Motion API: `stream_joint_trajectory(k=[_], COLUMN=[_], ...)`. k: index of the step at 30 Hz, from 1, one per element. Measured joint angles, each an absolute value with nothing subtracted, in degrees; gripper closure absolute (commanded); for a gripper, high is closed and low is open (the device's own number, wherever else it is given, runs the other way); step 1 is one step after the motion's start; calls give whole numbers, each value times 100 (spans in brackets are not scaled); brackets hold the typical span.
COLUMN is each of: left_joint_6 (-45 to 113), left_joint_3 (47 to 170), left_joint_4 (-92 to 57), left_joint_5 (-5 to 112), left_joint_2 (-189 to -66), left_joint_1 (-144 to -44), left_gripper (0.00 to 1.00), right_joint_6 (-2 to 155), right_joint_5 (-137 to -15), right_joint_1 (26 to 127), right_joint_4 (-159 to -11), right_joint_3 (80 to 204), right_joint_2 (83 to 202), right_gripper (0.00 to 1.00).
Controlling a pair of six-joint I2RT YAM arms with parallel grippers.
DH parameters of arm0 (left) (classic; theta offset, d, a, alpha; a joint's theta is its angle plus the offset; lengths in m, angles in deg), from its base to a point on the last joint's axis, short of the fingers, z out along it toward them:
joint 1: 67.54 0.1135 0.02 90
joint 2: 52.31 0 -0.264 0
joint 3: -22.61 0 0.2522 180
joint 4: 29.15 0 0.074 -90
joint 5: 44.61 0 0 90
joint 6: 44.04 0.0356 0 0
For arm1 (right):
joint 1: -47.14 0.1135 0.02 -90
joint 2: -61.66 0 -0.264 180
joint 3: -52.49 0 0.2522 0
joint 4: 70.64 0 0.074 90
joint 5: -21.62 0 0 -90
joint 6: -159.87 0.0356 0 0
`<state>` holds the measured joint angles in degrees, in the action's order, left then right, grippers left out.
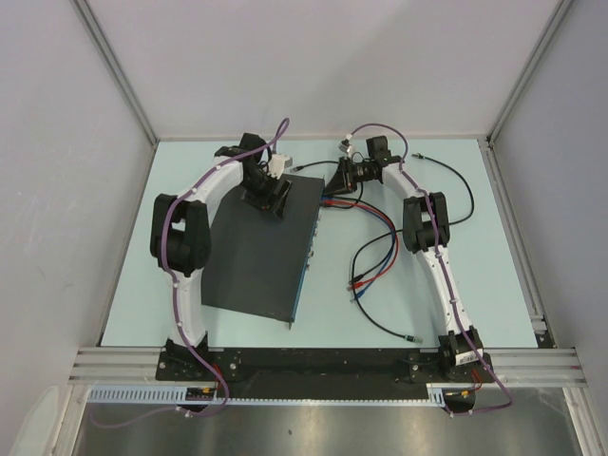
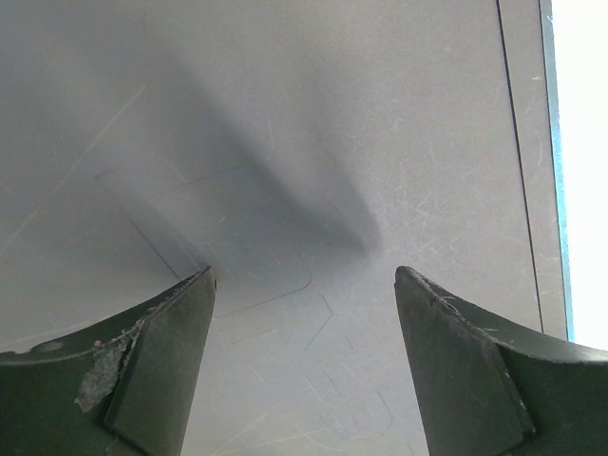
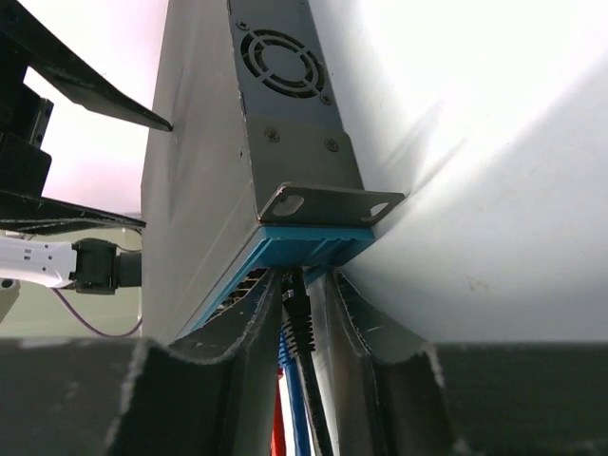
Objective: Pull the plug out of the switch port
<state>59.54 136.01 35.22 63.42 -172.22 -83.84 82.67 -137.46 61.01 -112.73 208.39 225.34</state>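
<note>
The switch (image 1: 261, 247) is a flat black box lying slantwise on the table, its blue-grey port face (image 1: 309, 256) turned right. My left gripper (image 1: 269, 197) stands open over the far end of the lid, and its fingers (image 2: 152, 370) frame bare scratched lid (image 2: 313, 142). My right gripper (image 1: 330, 186) is at the far end of the port face. In the right wrist view the switch (image 3: 199, 171) fills the upper left. There my right gripper (image 3: 306, 278) is closing on a black plug (image 3: 302, 309) with a ribbed boot, which sits in the blue face.
A blue cable (image 3: 294, 399) and a red cable (image 3: 278, 427) run beside the black plug. Red, blue and black cables (image 1: 375, 256) loop across the table right of the switch. A metal mounting ear (image 3: 328, 201) juts from the switch corner. Grey walls enclose the table.
</note>
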Motion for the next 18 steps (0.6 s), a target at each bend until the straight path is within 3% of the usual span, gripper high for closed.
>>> stream_joint_trajectory(k=[3, 10, 13, 15, 18], left_joint_6=[5954, 5954, 5954, 5954, 5954], left_joint_3=[13601, 13601, 13601, 13601, 13601], left_joint_4=[3519, 3519, 3522, 3522, 3522], left_joint_5=[6339, 6335, 6331, 6326, 6326], left_joint_2=[-17222, -17222, -17222, -17222, -17222], left_joint_1=[-8384, -8384, -8388, -8390, -8390], left_gripper=[18, 17, 18, 18, 18], right_joint_6=[8272, 8269, 8265, 8285, 8317], right_joint_5=[-13761, -13809, -13825, -13884, -13923], right_joint_1=[6103, 6110, 6112, 6112, 6106], right_joint_4=[-11273, -11278, -11271, -11254, -11227], right_joint_3=[20839, 20846, 20846, 20846, 20846], right_joint_2=[22538, 22540, 22549, 22560, 22571], right_gripper=[64, 69, 80, 100, 100])
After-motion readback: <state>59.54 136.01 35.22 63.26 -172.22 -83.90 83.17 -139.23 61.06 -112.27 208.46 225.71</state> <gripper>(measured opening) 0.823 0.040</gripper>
